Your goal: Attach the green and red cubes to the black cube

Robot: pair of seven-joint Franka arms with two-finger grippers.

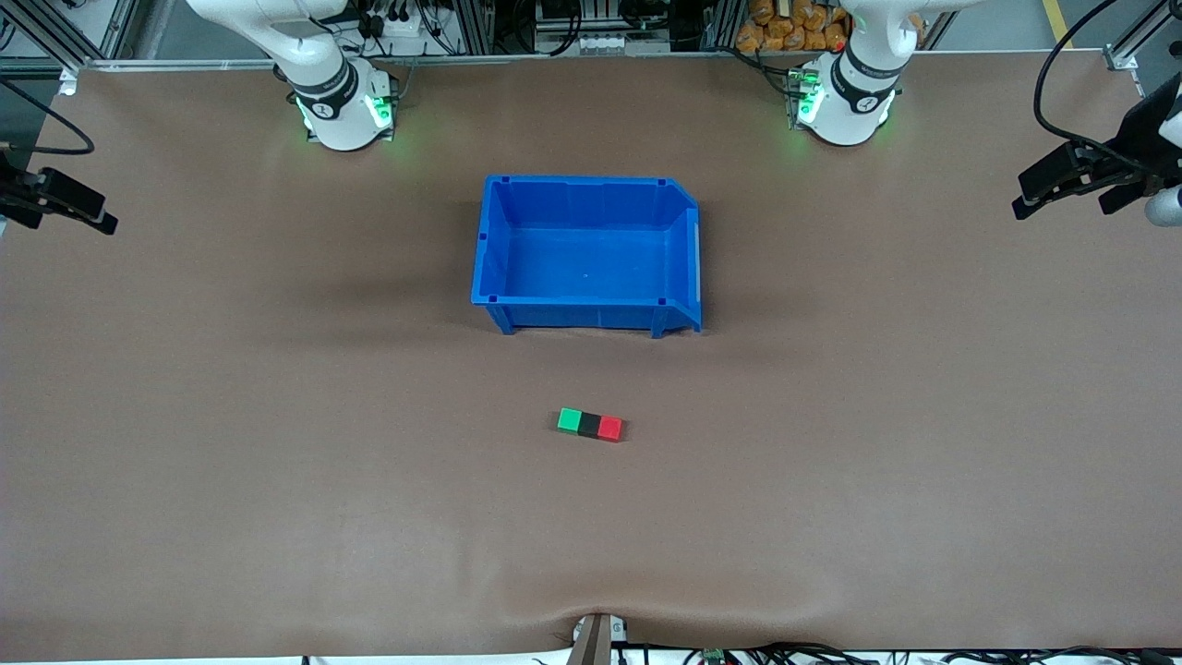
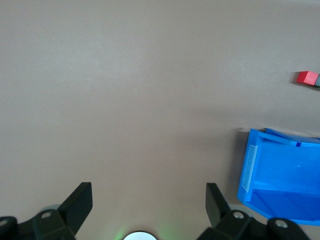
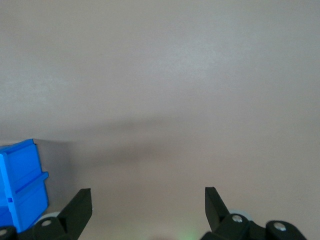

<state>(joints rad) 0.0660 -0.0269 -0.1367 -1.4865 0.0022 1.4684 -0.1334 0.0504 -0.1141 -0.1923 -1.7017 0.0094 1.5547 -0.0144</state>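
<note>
While both arms waited at the table's ends, the left gripper (image 2: pixel 149 202) held its fingers spread wide over bare brown table (image 1: pixel 277 462), grasping nothing, and the right gripper (image 3: pixel 148 206) was likewise released and empty. Between them, a blue bin (image 1: pixel 587 254) stood at mid-table. Nearer the front camera than the bin lay the three cubes in one row: green cube (image 1: pixel 570 420), black cube (image 1: pixel 589 425) and red cube (image 1: pixel 609 428), apparently touching side to side, black in the middle.
</note>
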